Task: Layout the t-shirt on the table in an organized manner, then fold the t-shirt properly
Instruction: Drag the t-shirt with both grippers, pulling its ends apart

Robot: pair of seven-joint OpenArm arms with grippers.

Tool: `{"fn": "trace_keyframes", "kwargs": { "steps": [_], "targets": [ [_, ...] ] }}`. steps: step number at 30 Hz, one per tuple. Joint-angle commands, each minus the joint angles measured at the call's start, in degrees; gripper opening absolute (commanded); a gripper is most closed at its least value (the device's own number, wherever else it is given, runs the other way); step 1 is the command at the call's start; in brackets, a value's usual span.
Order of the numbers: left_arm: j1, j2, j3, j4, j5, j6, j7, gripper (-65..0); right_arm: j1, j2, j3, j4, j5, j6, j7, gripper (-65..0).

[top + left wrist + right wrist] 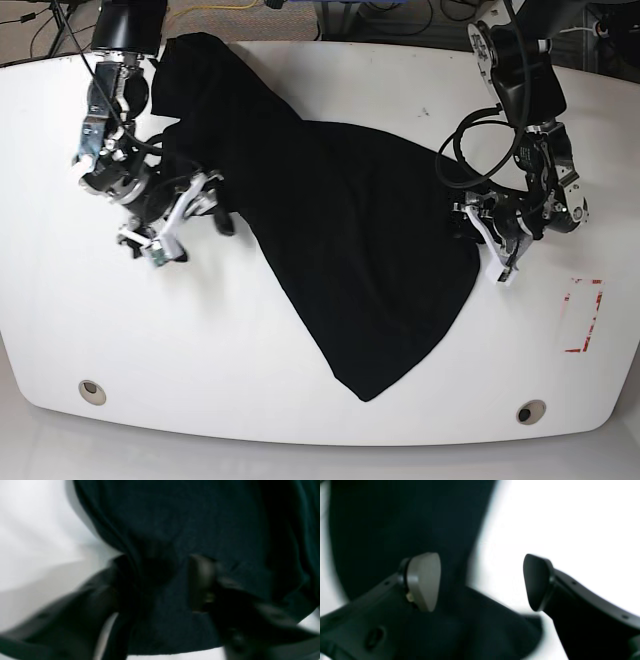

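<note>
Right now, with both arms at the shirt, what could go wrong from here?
1. The left gripper has bunched cloth of the t-shirt between its fingers; pulling might drag several layers at once.
2. The right gripper is open beside the shirt's edge and could close on nothing.
3. The shirt lies skewed on the table; uneven pulling may twist it further.

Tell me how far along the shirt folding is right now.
Early. The t-shirt lies plain black side up on the table, but skewed and bunched, so the layout isn't done. In hand: the left gripper straddles cloth at one edge, though blur hides whether it has pinched; the right gripper is open at the opposite edge. Left to do: spread it flat and square, then every fold.
</note>
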Motion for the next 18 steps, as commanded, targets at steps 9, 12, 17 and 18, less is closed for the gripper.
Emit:
{"fn": "trace_keyframes", "kwargs": {
  "steps": [9, 12, 17, 18],
  "targets": [
    [-0.7, 0.5, 0.6, 0.9, -0.8, -0.1, -0.3, -54.0, 2.1, 0.6, 15.0, -12.3, 1.3, 0.2, -1.9, -15.7],
    [-0.7, 0.5, 0.4, 1.3, -0.8, -0.1, -0.3, -54.2, 2.7, 1.1, 17.2, -15.6, 1.3, 0.2, -2.1, -15.9],
    [-0.6, 0.2, 0.3, 1.3, -0.8, -0.1, -0.3, -54.7, 2.7, 1.1, 17.7, -19.4, 1.3, 0.2, -2.2, -16.0],
    [-0.6, 0.1, 0.3, 1.3, -0.8, -0.1, -0.3, -55.7, 2.7, 1.0, 17.7, -19.8, 1.3, 0.2, -2.2, -16.0]
  ]
}}
